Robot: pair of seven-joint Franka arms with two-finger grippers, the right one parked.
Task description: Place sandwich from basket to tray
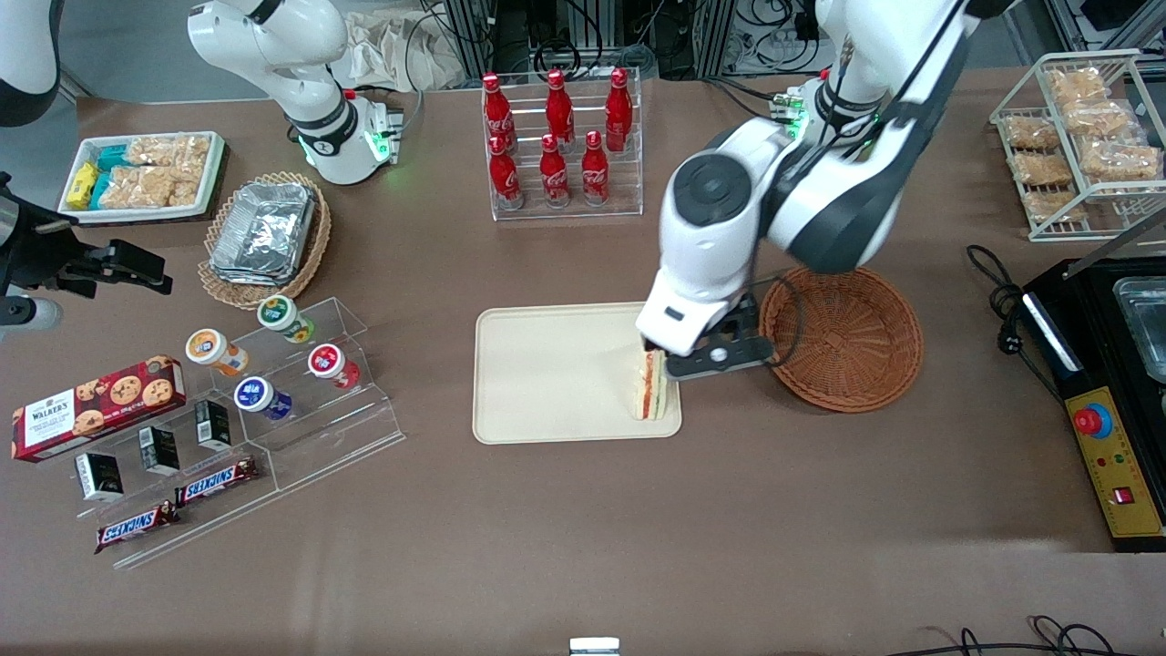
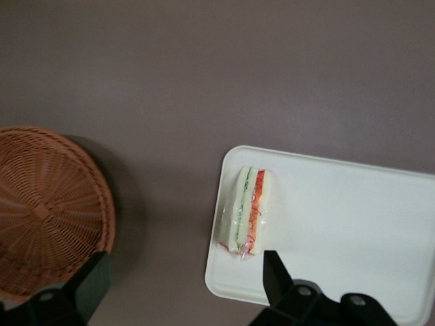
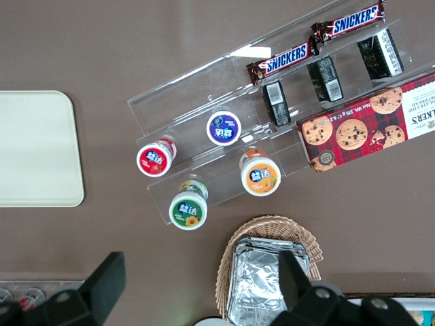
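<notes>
The sandwich (image 1: 651, 389) (image 2: 249, 210), a wrapped white wedge with red and green layers, lies on the cream tray (image 1: 556, 374) (image 2: 353, 224), at the tray's edge nearest the basket. The reddish-brown wicker basket (image 1: 847, 337) (image 2: 47, 204) stands empty beside the tray, toward the working arm's end. My gripper (image 1: 672, 353) (image 2: 182, 282) hovers well above the sandwich, over the tray's rim and the strip of table next to the basket. Its fingers (image 2: 275, 275) stand wide apart and open, holding nothing and clear of the sandwich.
A clear rack of red cola bottles (image 1: 560, 137) stands farther from the camera than the tray. A tan basket of foil trays (image 1: 264, 237) and an acrylic stand of cups (image 1: 291, 364) lie toward the parked arm's end. A black machine (image 1: 1111, 364) sits at the working arm's end.
</notes>
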